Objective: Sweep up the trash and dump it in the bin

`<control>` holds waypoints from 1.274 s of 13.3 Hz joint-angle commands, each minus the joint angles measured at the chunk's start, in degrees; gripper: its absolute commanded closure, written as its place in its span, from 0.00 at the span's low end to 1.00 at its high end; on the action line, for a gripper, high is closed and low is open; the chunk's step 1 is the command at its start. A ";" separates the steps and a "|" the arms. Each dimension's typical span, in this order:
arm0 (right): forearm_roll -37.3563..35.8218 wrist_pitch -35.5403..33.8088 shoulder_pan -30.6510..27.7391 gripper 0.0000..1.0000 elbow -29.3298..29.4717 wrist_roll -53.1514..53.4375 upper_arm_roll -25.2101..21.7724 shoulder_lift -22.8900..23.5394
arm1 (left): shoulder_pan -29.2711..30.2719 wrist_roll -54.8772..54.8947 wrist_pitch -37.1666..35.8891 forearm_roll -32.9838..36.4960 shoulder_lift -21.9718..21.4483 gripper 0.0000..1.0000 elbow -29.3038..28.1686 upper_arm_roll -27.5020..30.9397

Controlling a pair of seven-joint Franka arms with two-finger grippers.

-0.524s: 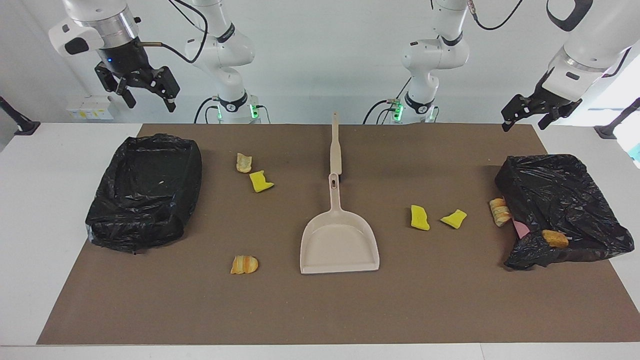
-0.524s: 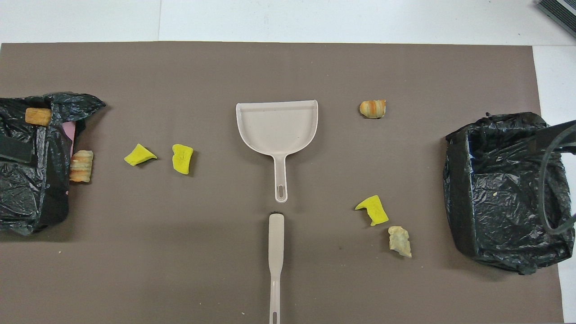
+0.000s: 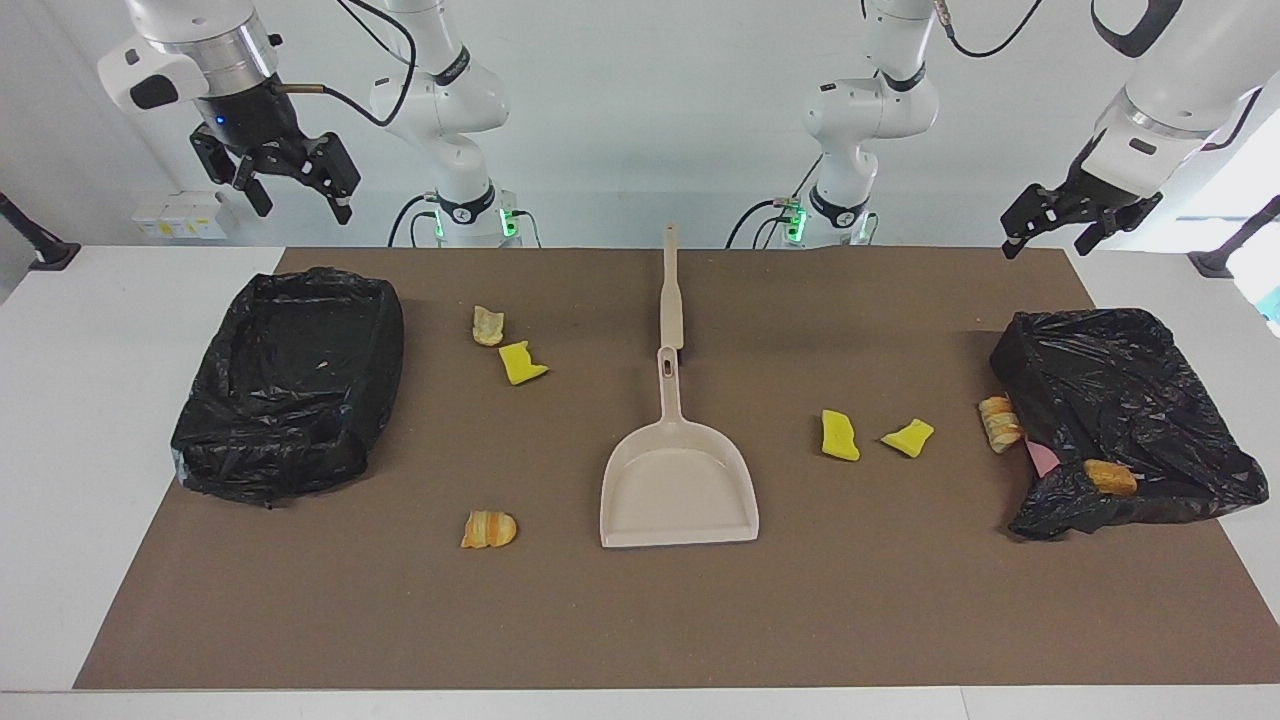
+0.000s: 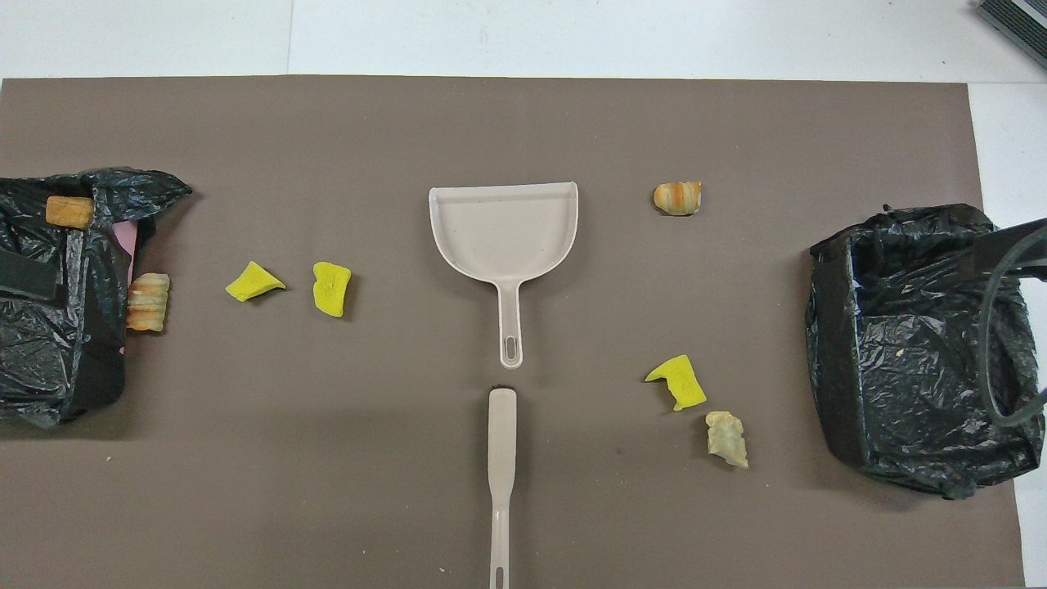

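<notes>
Brown mat (image 3: 640, 620) over white table (image 3: 60, 450). Black bin liners (image 3: 290, 380) (image 3: 1120, 410), glossy. Beige dustpan (image 3: 680, 490), beige brush (image 3: 671, 290). Bright yellow trash chunks (image 3: 521, 362) (image 3: 839, 435) (image 3: 908, 437). Tan-orange striped pieces (image 3: 489, 529) (image 3: 999, 423). Pale tan scrap (image 3: 488, 325). Pink patch (image 3: 1043, 457) under liner.

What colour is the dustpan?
Beige; the dustpan shows best in the overhead view.
</notes>
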 commanded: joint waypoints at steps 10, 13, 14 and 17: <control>0.59 -0.74 -0.67 0.00 -0.44 -1.20 0.37 -0.60 | -0.47 -0.17 0.48 0.00 -2.35 0.00 -3.47 -0.40; 0.59 -0.74 -0.67 0.00 -0.44 -1.20 0.37 -0.60 | -0.56 -0.35 0.75 0.00 -2.88 0.00 -4.08 -0.40; 0.59 -0.74 -0.67 0.00 -0.44 -1.20 0.37 -0.60 | -0.56 -0.43 0.75 0.00 -2.88 0.00 -4.17 -0.40; 0.59 -0.74 -0.67 0.00 -0.44 -1.20 0.37 -0.69 | -0.65 -0.43 0.93 0.00 -3.23 0.00 -4.78 -0.57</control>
